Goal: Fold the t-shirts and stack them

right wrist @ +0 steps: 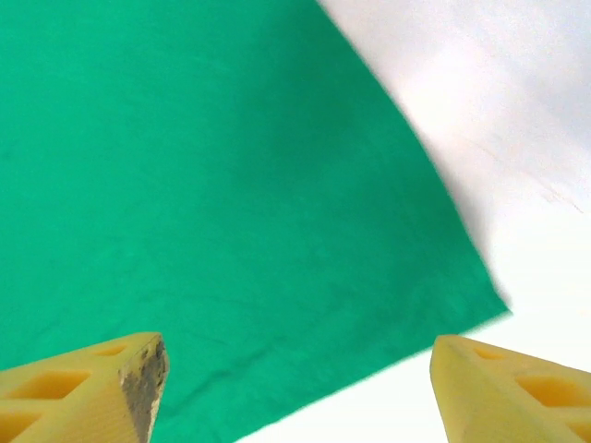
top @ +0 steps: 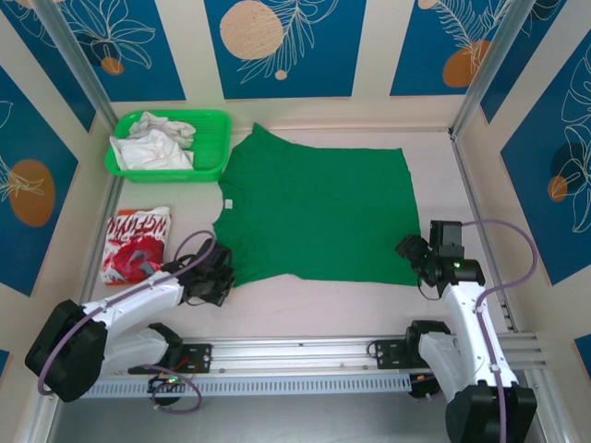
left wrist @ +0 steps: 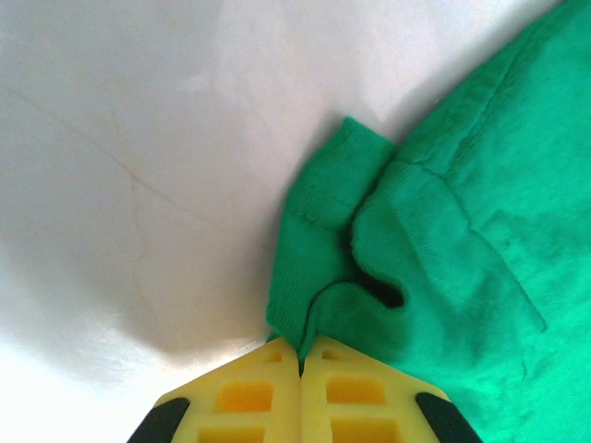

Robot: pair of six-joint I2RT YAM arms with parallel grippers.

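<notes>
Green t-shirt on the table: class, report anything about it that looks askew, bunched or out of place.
The green t-shirt lies mostly flat, but its near-left sleeve is crumpled and folded over where the shut left gripper pinches it. Nothing else on it stands out.

I see a green plastic basket at about ten o'clock on the pale table, crumpled white cloth heaped inside it; a metal rail at six.

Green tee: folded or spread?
Spread. The green tee lies flat in one layer, both sleeves out; only the bit pinched in the shut left gripper is bunched.
</notes>
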